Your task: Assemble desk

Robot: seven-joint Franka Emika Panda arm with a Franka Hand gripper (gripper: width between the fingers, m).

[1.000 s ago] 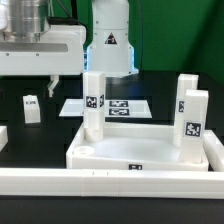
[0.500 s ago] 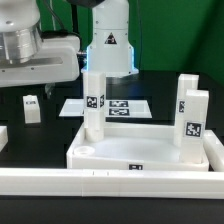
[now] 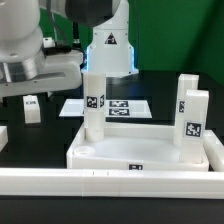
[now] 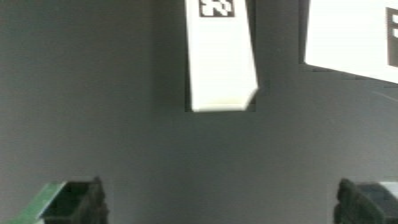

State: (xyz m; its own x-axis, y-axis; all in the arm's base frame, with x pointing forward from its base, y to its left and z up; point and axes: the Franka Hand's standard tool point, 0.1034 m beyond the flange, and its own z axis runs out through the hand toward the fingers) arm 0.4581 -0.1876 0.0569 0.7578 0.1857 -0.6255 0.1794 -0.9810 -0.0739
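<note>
The white tray-like tabletop point(image 3: 150, 150) lies in the middle of the exterior view. One tagged white leg point(image 3: 94, 100) stands upright at its far left corner, and two more stand at its right side point(image 3: 193, 120). A loose leg point(image 3: 31, 106) lies on the dark table at the exterior view's left. My hand point(image 3: 40, 62) hangs tilted above that loose leg. In the wrist view my gripper point(image 4: 222, 203) is open wide and empty, and a tagged white leg point(image 4: 222, 55) lies ahead of the fingers point(image 4: 71, 200), apart from them.
The marker board point(image 3: 115, 105) lies flat behind the tabletop. A long white border rail point(image 3: 100, 182) runs along the front, and another rail rises at the right. The arm's base point(image 3: 108, 45) stands at the back. A white edge point(image 4: 356, 35) shows beside the leg in the wrist view.
My hand has moved a little lower, and has tilted. The tabletop and legs have not moved.
</note>
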